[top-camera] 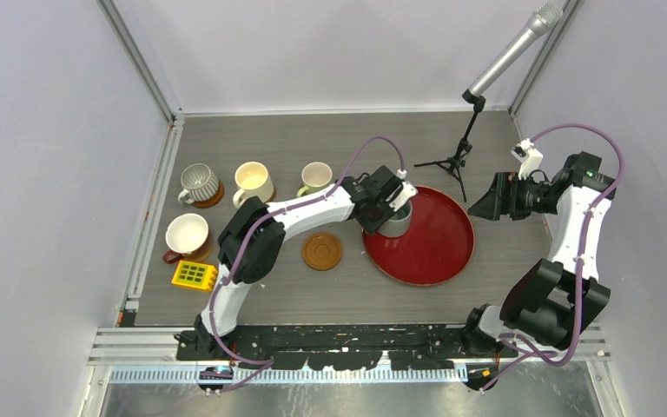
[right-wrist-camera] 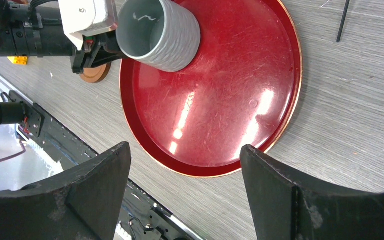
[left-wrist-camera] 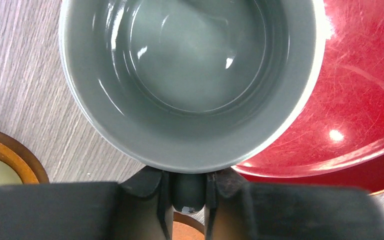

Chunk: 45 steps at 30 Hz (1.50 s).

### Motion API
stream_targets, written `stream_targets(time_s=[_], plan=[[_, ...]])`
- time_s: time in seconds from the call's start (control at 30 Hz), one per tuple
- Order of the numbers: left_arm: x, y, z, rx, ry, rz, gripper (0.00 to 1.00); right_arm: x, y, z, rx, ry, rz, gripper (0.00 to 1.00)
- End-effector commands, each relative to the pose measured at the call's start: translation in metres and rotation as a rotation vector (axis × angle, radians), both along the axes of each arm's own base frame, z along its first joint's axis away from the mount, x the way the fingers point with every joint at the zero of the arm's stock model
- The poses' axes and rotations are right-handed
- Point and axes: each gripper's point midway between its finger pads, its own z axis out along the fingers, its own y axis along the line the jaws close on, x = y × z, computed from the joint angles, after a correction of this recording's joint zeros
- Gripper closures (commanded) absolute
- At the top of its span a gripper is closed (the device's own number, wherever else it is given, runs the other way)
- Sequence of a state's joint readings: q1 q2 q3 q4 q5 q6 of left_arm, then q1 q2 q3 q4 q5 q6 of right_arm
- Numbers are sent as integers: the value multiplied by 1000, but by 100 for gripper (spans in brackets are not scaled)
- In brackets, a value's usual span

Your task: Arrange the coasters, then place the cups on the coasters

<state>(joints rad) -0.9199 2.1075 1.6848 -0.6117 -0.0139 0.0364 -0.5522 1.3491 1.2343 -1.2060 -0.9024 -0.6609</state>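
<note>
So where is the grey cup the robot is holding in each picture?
Top external: the grey cup is near the centre, at the red tray's left edge, under the left gripper.
Left wrist: the grey cup fills the upper middle, handle pinched below.
Right wrist: the grey cup is at the top, left of centre.
Shared landmark: the red tray, next to the cup everywhere.

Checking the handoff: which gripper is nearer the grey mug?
Left. The left gripper clamps the grey mug by its handle; the right gripper hangs open beyond the red tray.
</note>
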Motion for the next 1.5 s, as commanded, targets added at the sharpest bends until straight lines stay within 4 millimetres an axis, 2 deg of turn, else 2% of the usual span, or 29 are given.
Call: stream_targets(time_s=[0.0, 0.17, 0.33, 0.57, 0.8, 1.0, 1.17, 1.27, 1.47], plan=[[14, -9, 33, -83, -61, 2, 100, 4, 0, 12, 0, -40, 10, 16], [10, -26, 66, -257, -126, -74, 100, 5, 0, 12, 5, -41, 10, 16], [16, -36, 107, -407, -250, -96, 100, 5, 0, 13, 4, -43, 10, 16], [21, -23, 131, -440, -322, -85, 100, 7, -1, 15, 4, -47, 9, 16], [7, 20, 141, -403, -338, -99, 100, 8, 0, 15, 14, -45, 6, 16], [-16, 77, 140, -334, -303, -47, 100, 11, 3, 14, 25, -40, 3, 16], [-45, 123, 125, -267, -266, 35, 100, 11, 8, 8, 19, -29, 3, 16], [-53, 149, 116, -210, -260, 121, 100, 10, 10, 5, 4, -26, 13, 16], [-64, 176, 96, -149, -239, 212, 100, 11, 14, 2, 1, -12, 25, 16]])
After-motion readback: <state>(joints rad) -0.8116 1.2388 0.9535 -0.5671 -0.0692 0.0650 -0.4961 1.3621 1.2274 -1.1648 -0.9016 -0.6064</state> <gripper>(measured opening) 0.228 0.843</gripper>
